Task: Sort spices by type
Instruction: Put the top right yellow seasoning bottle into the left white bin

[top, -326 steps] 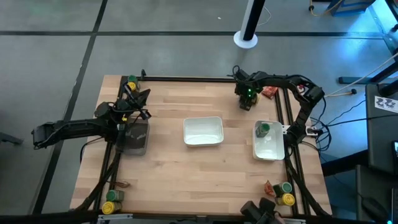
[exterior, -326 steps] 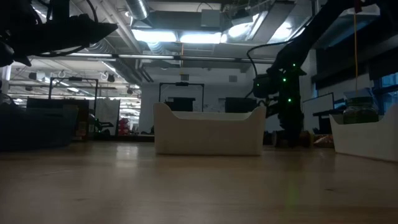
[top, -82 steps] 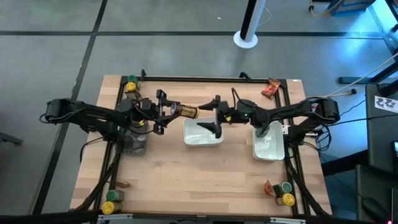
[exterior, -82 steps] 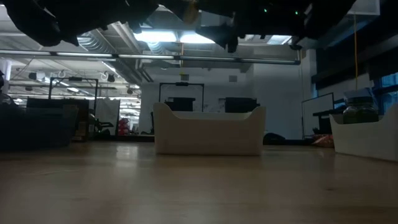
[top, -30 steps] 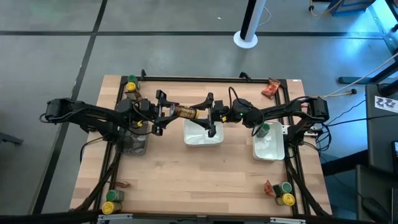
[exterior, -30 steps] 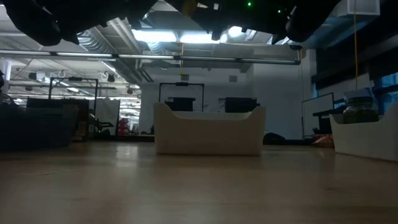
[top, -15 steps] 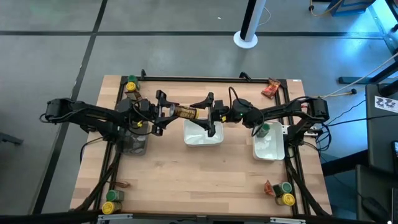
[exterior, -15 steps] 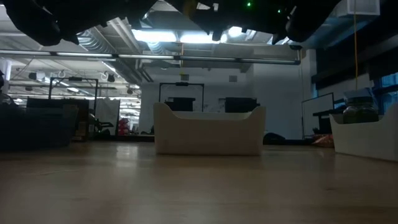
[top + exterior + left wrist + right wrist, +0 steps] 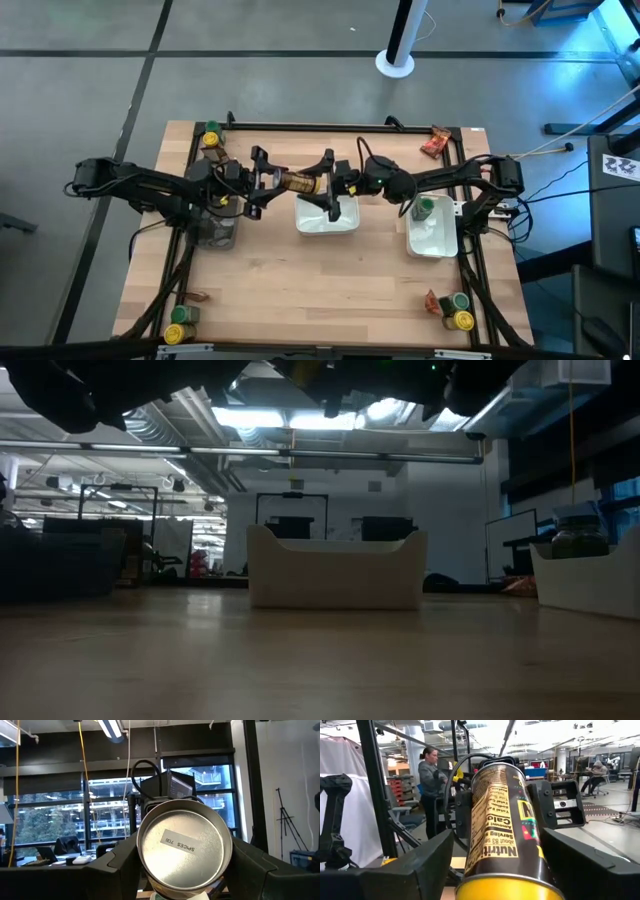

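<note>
While bare wood runs open across the near middle of the surface (image 9: 320, 290), the near corners are crowded. At the near left corner, a yellow-lid jar (image 9: 176, 334) touches a green-lid jar (image 9: 185, 316), with a red packet (image 9: 197, 297) just beside them. At the near right corner, a second yellow-lid jar (image 9: 464, 321) and a second green-lid jar (image 9: 458, 301) sit with another packet (image 9: 433, 300).

Farther in, the grey bin (image 9: 216, 228) sits by the left edge, the middle tray (image 9: 327, 222) at the centre and the right tray (image 9: 432, 238) by the right edge. The right tray holds a green-lid jar of its own (image 9: 424, 208), upright.

Raised above the middle tray's far left rim, the held jar (image 9: 298, 182) lies on its side in the air. The left gripper (image 9: 275, 181) is clamped on its base end. The right gripper (image 9: 328, 187) faces the left one, its fingers (image 9: 420, 870) spread wide on either side of the yellow lid end, with a gap showing on each side, so no grip. There is little room between the two grippers. Open wood lies between the trays.

At the far left corner sit a yellow-lid jar (image 9: 211, 137) and a green-lid jar. At the far right corner a far packet (image 9: 433, 143) lies at the edge.
</note>
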Tool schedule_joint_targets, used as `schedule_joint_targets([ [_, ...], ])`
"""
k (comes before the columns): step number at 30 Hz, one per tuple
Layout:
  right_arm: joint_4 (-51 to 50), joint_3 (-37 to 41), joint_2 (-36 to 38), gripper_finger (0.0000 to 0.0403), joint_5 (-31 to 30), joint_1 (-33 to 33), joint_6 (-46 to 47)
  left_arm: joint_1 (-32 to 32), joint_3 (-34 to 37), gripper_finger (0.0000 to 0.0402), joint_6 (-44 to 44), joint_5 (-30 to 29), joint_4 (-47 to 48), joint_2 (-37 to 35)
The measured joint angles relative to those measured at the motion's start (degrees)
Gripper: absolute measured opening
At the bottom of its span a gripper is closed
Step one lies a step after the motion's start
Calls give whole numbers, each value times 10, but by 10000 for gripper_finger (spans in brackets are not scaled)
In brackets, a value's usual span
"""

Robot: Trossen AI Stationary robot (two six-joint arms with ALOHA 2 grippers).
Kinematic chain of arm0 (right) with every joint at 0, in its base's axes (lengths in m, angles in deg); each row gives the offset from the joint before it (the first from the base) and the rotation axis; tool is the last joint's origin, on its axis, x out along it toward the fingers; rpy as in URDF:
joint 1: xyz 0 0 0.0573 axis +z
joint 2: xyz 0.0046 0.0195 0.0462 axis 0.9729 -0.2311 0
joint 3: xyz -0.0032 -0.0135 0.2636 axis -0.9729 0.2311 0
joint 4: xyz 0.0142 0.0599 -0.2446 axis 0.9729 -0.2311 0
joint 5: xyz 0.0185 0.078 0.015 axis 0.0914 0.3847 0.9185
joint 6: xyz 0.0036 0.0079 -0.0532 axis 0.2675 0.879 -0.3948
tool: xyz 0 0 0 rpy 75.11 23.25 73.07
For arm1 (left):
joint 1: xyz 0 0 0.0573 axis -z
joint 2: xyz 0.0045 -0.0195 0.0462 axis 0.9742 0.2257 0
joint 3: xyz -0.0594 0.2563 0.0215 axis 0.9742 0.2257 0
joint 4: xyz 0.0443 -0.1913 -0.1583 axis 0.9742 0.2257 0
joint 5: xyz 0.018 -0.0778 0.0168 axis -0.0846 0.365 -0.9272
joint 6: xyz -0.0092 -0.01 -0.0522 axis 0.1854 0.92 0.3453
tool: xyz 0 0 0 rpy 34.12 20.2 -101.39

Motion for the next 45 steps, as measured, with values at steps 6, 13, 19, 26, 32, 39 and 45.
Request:
schedule_joint_targets([
  [6, -10, 0, 0, 285, 1, 0, -5, 1, 0, 214, -1, 0, -1, 0],
  [13, -17, 0, 1, 224, -11, -1, -11, 1, 0, 212, -7, -6, -1, 0],
  [19, -42, 1, 12, 224, -15, 0, -33, 1, 0, 235, -25, -1, 10, -1],
  [26, -148, 1, 76, 226, -61, 1, -77, -5, 0, 244, -26, -8, 44, -20],
  [32, -314, -16, 133, 224, -106, 1, -97, -18, 0, 245, -46, -27, 124, -60],
  [39, -608, -99, 147, 224, -177, 1, -98, -43, -21, 236, -32, -69, 285, -127],
  [45, -698, -112, 142, 225, -184, 0, -71, -49, -62, 169, -16, -69, 368, -91],
])
